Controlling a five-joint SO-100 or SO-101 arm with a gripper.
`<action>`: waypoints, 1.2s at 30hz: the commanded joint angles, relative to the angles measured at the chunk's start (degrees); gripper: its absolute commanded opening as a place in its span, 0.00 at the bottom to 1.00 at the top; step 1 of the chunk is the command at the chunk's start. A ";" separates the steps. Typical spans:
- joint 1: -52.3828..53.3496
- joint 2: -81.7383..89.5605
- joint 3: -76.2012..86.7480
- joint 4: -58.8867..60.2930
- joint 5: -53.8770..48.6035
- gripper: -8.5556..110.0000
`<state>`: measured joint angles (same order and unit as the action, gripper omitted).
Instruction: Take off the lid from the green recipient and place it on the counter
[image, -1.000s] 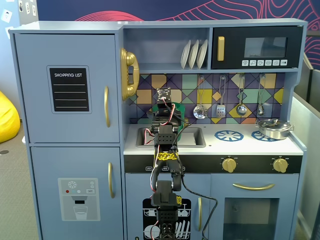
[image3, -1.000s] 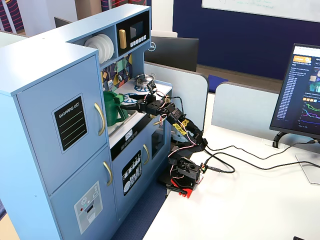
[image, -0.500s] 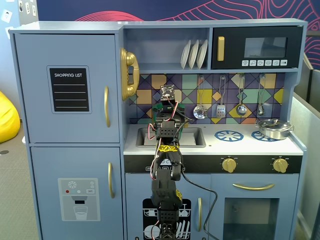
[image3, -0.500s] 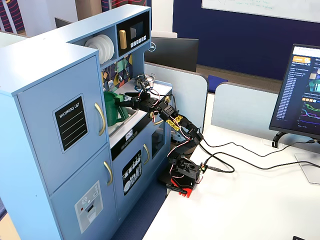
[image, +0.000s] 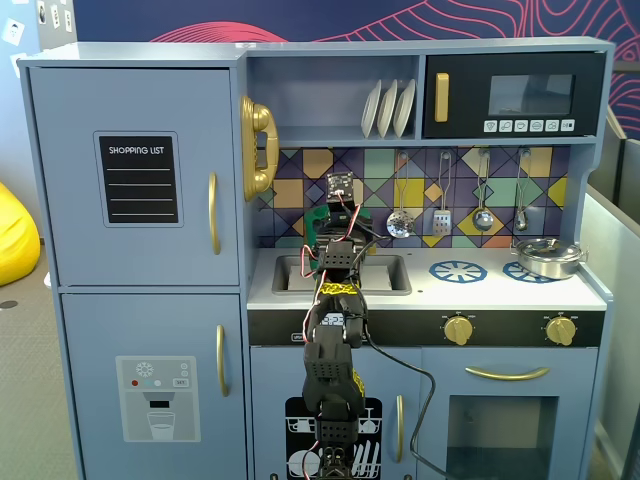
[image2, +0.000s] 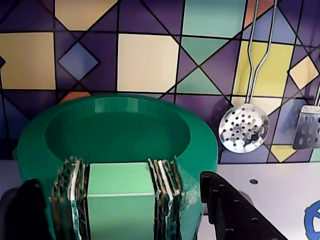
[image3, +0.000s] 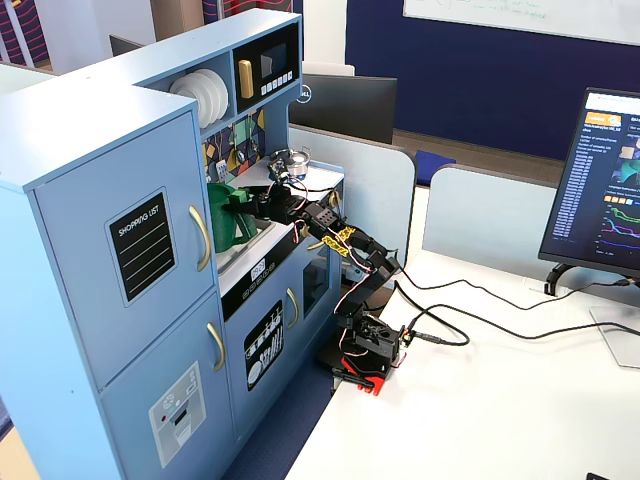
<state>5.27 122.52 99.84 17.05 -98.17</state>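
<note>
The green recipient (image2: 200, 150) fills the lower wrist view, with its lighter-green ribbed strip (image2: 120, 210) facing me. Its top shows a rim around a sunken dark-green round surface. I cannot tell whether that surface is the lid, and no block handle shows at its centre. My gripper (image2: 119, 181) is open. Its black fingers (image2: 235, 210) stand wide apart on either side of the strip, just in front of the recipient's wall. In the fixed views the recipient (image3: 225, 222) stands at the sink end of the white counter (image: 500, 288), mostly hidden behind my arm (image: 335, 300) only in the front one.
A silver pot (image: 548, 258) sits on the right burner ring. The left burner ring (image: 458, 270) is bare. The grey sink (image: 385, 275) lies under my arm. A skimmer (image2: 243, 127) and a spatula (image2: 307, 127) hang on the tiled backsplash behind the recipient.
</note>
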 joint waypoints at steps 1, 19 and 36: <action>0.35 0.00 -4.22 -1.49 0.26 0.26; -1.05 0.70 -8.79 -3.52 -1.49 0.07; 19.95 1.32 -10.37 -2.90 2.99 0.07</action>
<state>19.42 122.43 95.27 15.38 -97.03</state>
